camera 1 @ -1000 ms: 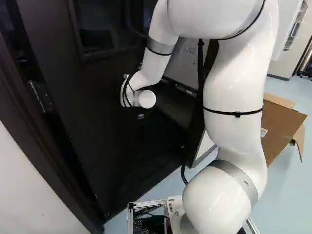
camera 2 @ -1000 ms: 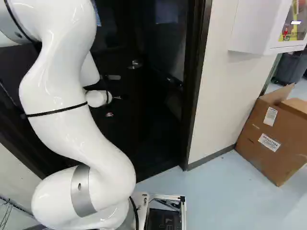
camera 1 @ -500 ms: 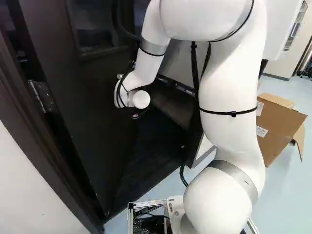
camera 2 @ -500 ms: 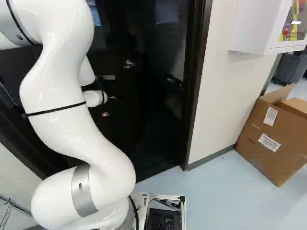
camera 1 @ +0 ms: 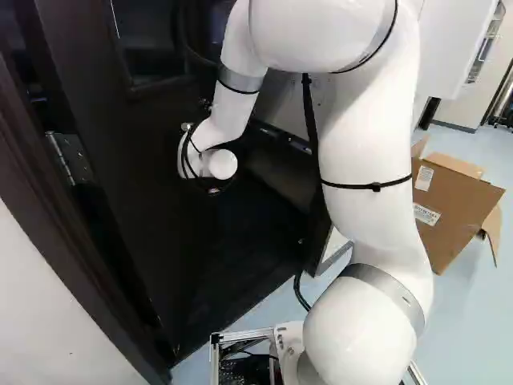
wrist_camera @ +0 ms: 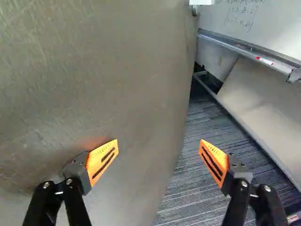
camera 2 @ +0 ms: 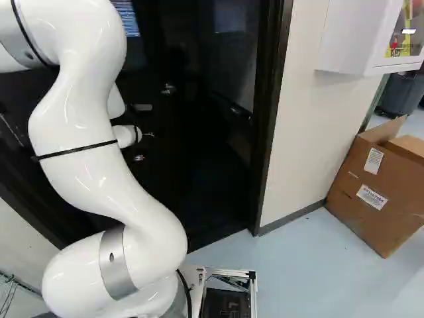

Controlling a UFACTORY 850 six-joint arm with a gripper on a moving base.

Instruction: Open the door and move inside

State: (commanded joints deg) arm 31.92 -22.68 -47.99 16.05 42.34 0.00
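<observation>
In the right base view the gripper is a dark shape at the end of the white wrist, before the dark door. The door stands ajar, swung away from the base, with a hinge showing at its frame. A small silver fitting, perhaps the handle, is on it. In the wrist view the gripper is open and holds nothing. One finger is over the door face, the other beyond the door's free edge, over carpet. Contact with the door cannot be told.
The dark door frame stands beside a pale wall with a white cabinet. Cardboard boxes lie on the floor to its right. Past the door edge are grey carpet, a whiteboard and a leaning panel.
The door has swung further inward, its hinge showing more. My arm's wrist has moved left in both base views along with it. The base has not moved.
</observation>
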